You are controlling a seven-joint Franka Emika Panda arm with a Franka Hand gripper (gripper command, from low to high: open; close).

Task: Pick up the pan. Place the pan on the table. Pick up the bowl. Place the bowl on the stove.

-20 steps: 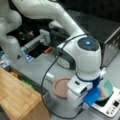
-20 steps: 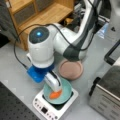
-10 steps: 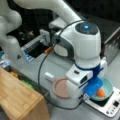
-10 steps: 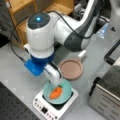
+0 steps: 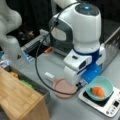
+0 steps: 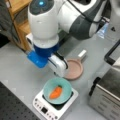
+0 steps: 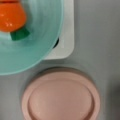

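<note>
The light teal bowl (image 5: 106, 85) (image 6: 50, 86) (image 7: 37, 37) sits on the white stove (image 5: 110, 106) (image 6: 47, 110) (image 7: 66, 37) with an orange carrot piece (image 5: 98, 91) (image 6: 55, 92) (image 7: 11, 15) inside. The pinkish-brown pan (image 5: 63, 87) (image 6: 73, 70) (image 7: 61, 100) lies flat on the grey table (image 5: 50, 65) (image 6: 20, 67) (image 7: 100, 37) beside the stove, its white stub handle pointing away from it. My gripper (image 5: 79, 85) (image 6: 61, 75) hangs above the gap between pan and bowl, touching neither. No fingers show in the wrist view.
A light wooden box (image 5: 20, 100) stands at a front view's lower left beside a bin with green and yellow items (image 5: 27, 83). A silver toaster oven (image 6: 107, 97) is to the right of the stove. A wooden shelf (image 6: 20, 15) stands at the top left.
The gripper has risen off the bowl and shifted toward the pan. The bowl stays on the stove and the pan has not moved.
</note>
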